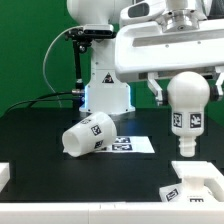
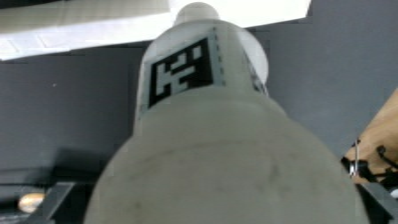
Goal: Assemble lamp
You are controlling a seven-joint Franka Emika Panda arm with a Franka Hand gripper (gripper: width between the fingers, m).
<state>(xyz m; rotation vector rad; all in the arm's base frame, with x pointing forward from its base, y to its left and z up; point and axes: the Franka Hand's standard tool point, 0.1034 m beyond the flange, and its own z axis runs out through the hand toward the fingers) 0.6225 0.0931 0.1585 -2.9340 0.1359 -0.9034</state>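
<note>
bulb [image 2: 205, 120]: near end blurred, cropped in wrist view | gripper [image 1: 186, 78]: jaws partly hidden, holding the bulb | base [image 1: 196, 181]: cropped at exterior view's lower edge | marker board [image 1: 135, 144]: partly hidden behind shade [image 1: 88, 135] | orange object [image 2: 381, 125] at wrist-view margin: cropped, unidentifiable

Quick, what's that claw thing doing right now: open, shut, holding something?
Gripper: closed on the lamp bulb, which it holds in the air above the lamp base.
</note>
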